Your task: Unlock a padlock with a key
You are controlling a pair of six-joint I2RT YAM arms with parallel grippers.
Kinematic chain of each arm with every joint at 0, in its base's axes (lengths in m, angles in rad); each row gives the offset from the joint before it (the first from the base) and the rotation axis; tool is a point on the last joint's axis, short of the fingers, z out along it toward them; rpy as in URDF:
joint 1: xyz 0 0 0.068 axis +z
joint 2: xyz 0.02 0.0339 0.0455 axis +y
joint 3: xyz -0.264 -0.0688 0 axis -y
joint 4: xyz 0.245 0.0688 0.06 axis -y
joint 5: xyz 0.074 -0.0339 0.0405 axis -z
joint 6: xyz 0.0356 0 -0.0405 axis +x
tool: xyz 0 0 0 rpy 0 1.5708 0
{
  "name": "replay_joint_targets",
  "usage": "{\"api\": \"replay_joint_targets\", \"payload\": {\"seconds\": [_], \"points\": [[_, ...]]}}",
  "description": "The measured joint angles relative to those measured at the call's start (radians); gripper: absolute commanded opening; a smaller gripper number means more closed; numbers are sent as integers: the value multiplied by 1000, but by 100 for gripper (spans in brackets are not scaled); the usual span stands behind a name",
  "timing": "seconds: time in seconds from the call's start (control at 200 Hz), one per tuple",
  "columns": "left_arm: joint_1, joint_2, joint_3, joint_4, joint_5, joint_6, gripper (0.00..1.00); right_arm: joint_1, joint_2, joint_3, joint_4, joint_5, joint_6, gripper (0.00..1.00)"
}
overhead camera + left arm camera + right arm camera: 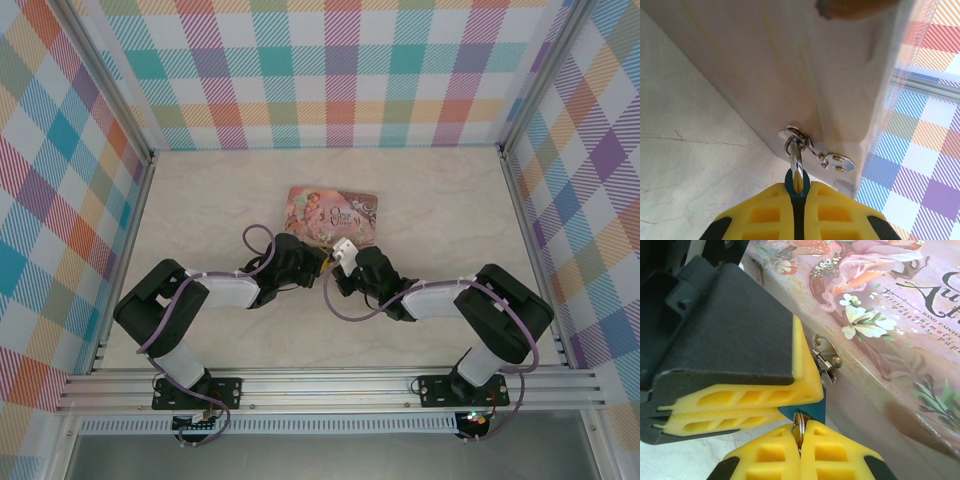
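Both arms (225,290) bend inward at the tin (332,212): left pincer (797,189) clamps the padlock (798,172), right pincer (799,434) pinches the key (798,425).

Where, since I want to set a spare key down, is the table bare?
Bare table lies left of the tin, right of it, and behind it toward the back wall. Crowded: the tin's near edge, where left gripper and right gripper meet.
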Motion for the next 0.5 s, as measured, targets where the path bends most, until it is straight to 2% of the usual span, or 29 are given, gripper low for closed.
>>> {"api": "replay_joint_targets", "payload": {"seconds": [0.5], "points": [[0, 2, 0, -2, -13, 0, 0, -71, 49, -29, 127, -161, 269, 0]]}}
